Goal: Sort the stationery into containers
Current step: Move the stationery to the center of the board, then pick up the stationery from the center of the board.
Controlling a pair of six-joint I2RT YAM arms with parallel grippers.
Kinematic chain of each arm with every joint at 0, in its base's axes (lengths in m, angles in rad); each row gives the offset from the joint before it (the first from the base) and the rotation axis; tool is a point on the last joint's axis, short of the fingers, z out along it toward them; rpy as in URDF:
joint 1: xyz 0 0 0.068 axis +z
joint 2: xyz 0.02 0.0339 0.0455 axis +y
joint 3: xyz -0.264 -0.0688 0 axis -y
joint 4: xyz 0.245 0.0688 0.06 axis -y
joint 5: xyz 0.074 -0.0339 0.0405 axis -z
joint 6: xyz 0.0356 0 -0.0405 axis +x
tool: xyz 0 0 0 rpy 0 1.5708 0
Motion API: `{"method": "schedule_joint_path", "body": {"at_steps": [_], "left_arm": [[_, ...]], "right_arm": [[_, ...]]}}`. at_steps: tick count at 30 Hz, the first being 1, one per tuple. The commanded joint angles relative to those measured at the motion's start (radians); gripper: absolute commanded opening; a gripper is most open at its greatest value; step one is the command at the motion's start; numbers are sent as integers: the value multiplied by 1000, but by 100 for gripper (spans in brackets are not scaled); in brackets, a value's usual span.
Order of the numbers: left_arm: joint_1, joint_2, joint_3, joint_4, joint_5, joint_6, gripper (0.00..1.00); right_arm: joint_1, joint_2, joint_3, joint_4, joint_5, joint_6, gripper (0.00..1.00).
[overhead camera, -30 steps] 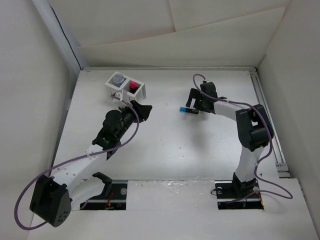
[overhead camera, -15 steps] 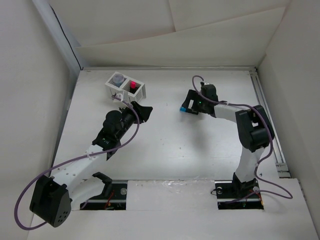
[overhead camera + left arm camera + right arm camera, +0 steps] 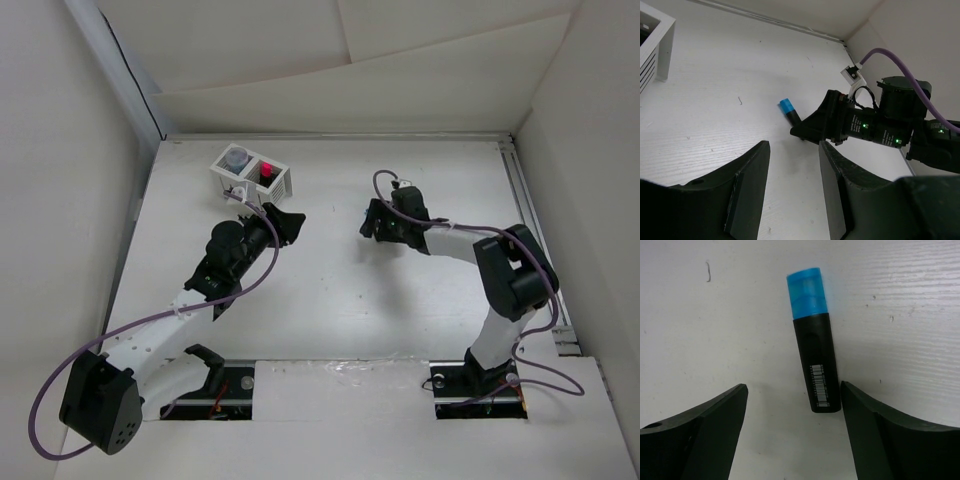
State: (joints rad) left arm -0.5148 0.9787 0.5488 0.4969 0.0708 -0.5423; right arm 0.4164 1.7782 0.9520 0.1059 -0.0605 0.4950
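Tabletop [image 3: 330, 300] of white boards takes up most of the top view, with two arms bolted at its near edge: the left arm [image 3: 190, 300] reaches toward the far left and the right arm [image 3: 500, 270] bends in toward the middle.

One white mesh organiser box [image 3: 284, 185] stands at the far left of the board and has two square compartments. Its left compartment holds one grey-blue cylinder [image 3: 237, 157]. Its right compartment holds one red-pink marker [image 3: 267, 171], standing on end.

The left gripper [image 3: 288, 222] sits just in front of the box, apart from it. Its two fingers are parted by a modest gap and nothing is between them.

The right gripper [image 3: 792, 390] is down at the tabletop, near the middle. Its two fingers are spread wide and grip nothing.

One blue marker [image 3: 815, 360] lies flat on the boards in the opening between those fingers. It has a black body with a barcode label and a blue cap, and the cap end points away from the wrist. Its butt end lies just beside the finger on the right of the wrist view, with a clear stretch of table between the marker and the other finger. I cannot tell whether the nearer finger touches it. From the left wrist camera the blue cap pokes out past the right gripper's tip.
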Motion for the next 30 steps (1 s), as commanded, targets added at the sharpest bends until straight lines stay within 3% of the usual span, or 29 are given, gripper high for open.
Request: {"method": "schedule_joint_path", "body": {"at_steps": [1, 9, 18, 21, 25, 26, 27, 28, 30], "left_arm": [[4, -21, -4, 31, 12, 13, 40], [4, -3, -4, 31, 12, 13, 40], [4, 8, -4, 31, 21, 13, 40], [4, 8, -4, 31, 21, 13, 40], [4, 8, -4, 40, 21, 13, 40], [4, 8, -4, 40, 21, 13, 40], [4, 8, -4, 40, 21, 13, 40], [4, 17, -4, 40, 21, 13, 40], [4, 17, -4, 40, 21, 13, 41]], "right_arm": [[19, 26, 25, -115, 105, 11, 79], [97, 73, 129, -232, 304, 20, 55], [108, 144, 174, -253, 335, 20, 36], [108, 162, 183, -253, 335, 20, 36], [117, 171, 192, -262, 347, 20, 51], [117, 171, 192, -262, 347, 20, 51], [117, 171, 201, -262, 347, 20, 49], [117, 181, 202, -262, 347, 20, 39], [117, 181, 202, -262, 356, 30, 30]]}}
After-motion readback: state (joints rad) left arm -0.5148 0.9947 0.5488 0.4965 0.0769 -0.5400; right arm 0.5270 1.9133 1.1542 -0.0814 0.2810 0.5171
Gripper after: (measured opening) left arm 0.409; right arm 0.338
